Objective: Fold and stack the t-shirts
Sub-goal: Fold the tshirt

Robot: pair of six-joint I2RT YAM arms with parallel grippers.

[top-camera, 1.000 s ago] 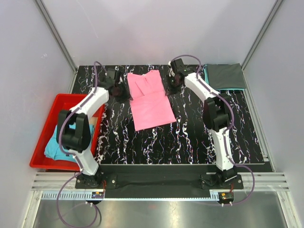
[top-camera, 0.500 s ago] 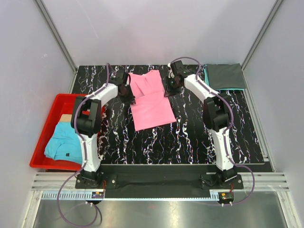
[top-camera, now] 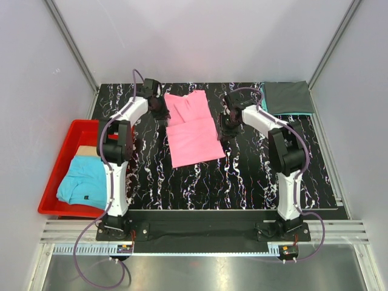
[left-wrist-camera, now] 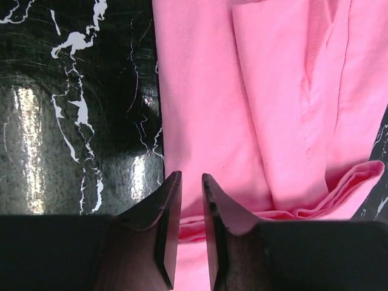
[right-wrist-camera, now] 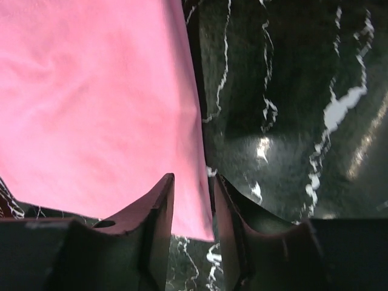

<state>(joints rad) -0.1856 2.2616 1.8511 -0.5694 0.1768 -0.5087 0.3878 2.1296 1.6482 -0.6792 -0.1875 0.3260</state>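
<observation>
A bright pink t-shirt (top-camera: 193,130) lies partly folded in the middle of the black marbled table, its far half creased and its near half a flat layer. My left gripper (top-camera: 159,111) hangs over the shirt's far left edge; in the left wrist view its jaws (left-wrist-camera: 191,179) stand a narrow gap apart, open, with the pink cloth (left-wrist-camera: 254,97) lying below them. Over the shirt's right edge, my right gripper (top-camera: 225,128) is open, and the pink hem (right-wrist-camera: 103,103) passes under its gap (right-wrist-camera: 193,179). A folded dark grey t-shirt (top-camera: 289,96) rests on a teal one (top-camera: 297,113) at the far right.
A red plastic bin (top-camera: 57,159) stands off the table's left side with a light blue t-shirt (top-camera: 82,182) in it. Metal frame posts and pale walls close in the back and sides.
My left gripper has moved farther back along the shirt's left edge. My right gripper has moved nearer along the shirt's right edge and its jaws have opened.
</observation>
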